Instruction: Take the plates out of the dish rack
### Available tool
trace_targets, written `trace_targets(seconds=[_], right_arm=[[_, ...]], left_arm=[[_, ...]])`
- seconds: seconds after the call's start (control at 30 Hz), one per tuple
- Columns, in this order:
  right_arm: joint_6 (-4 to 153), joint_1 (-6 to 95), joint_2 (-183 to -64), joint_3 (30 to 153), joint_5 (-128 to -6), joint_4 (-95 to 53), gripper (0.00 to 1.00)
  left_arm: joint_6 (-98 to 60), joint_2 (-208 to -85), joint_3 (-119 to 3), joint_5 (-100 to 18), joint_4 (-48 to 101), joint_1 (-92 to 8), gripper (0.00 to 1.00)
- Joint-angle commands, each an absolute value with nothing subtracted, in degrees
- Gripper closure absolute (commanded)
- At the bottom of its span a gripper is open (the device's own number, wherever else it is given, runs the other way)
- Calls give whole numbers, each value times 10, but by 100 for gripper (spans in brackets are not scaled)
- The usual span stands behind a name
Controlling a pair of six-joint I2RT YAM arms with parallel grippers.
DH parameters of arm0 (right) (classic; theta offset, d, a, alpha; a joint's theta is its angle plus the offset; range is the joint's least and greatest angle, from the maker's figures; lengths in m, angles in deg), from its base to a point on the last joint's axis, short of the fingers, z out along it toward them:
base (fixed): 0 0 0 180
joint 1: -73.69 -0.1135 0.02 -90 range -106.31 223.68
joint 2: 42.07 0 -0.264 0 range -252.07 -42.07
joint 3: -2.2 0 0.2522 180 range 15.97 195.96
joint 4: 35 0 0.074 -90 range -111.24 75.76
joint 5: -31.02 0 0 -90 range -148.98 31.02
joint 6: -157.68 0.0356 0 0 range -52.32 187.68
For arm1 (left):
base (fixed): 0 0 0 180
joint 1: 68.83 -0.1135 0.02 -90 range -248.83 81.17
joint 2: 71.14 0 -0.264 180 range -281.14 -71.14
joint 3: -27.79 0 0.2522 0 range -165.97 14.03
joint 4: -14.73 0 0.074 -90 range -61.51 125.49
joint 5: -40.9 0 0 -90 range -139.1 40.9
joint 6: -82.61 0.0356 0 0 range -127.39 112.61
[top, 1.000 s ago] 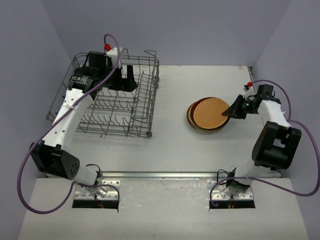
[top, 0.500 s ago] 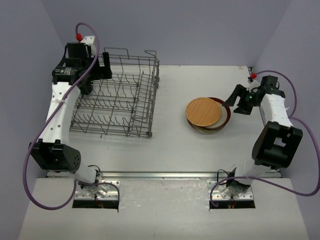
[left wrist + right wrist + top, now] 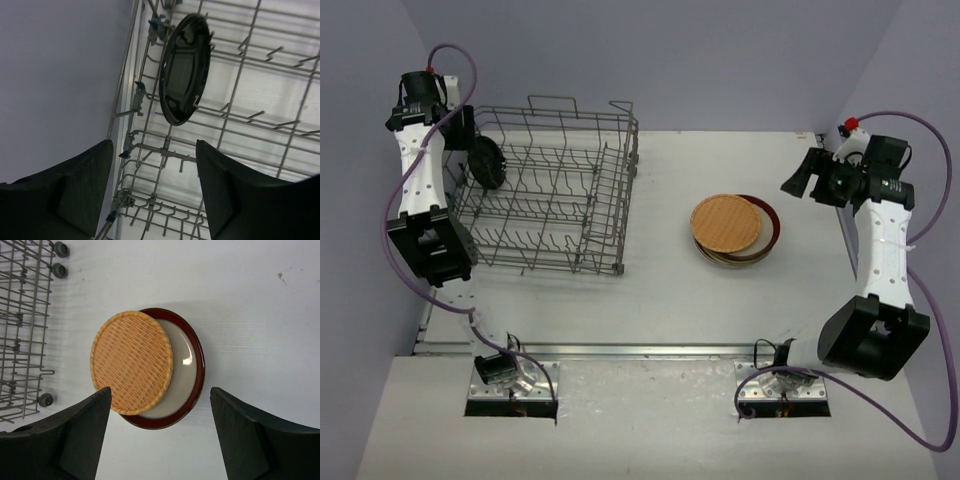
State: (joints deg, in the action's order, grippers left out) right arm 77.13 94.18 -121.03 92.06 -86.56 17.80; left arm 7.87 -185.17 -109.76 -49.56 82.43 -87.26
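The grey wire dish rack (image 3: 582, 113) stands at the left of the table. One black plate (image 3: 487, 163) stands upright on edge at its far-left end. My left gripper (image 3: 466, 132) hangs just above and behind that plate, open and holding nothing. In the left wrist view the black plate (image 3: 185, 70) is ahead of the gripper (image 3: 154, 143), apart from the fingers, with rack wires (image 3: 165, 145) below. A tan woven plate (image 3: 725, 221) lies on a red-rimmed beige plate (image 3: 769, 226). My right gripper (image 3: 802, 182) is open and raised to their right. The right wrist view shows the tan plate (image 3: 131, 362), the red-rimmed plate (image 3: 189, 371) and the open gripper (image 3: 160, 391).
More plate edges show under the stack at its near side (image 3: 720, 259). The rack's small wheels (image 3: 60, 270) face the stack. Purple walls close in at the left, back and right. A metal rail (image 3: 640, 350) runs along the near edge by the arm bases.
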Motion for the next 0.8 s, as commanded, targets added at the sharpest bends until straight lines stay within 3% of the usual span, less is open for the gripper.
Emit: trace_targets(seconds=[0.0, 0.13, 0.23, 0.47, 0.6, 0.77], right_arm=[[737, 941, -1211, 888, -842, 171, 21], [713, 941, -1201, 828, -801, 132, 26], [674, 941, -1207, 790, -746, 106, 49], [636, 941, -1263, 790, -776, 146, 72], [649, 941, -1288, 796, -815, 160, 81], [655, 940, -1304, 793, -760, 137, 88]], left_arm=[[124, -1863, -1112, -477, 812, -875, 37], [119, -1890, -1117, -488, 805, -876, 37], [112, -1892, -1112, -482, 803, -876, 37], [110, -1880, -1088, -488, 785, -876, 36], [108, -1874, -1085, -488, 783, -876, 36], [108, -1868, -1081, -488, 782, -876, 36]])
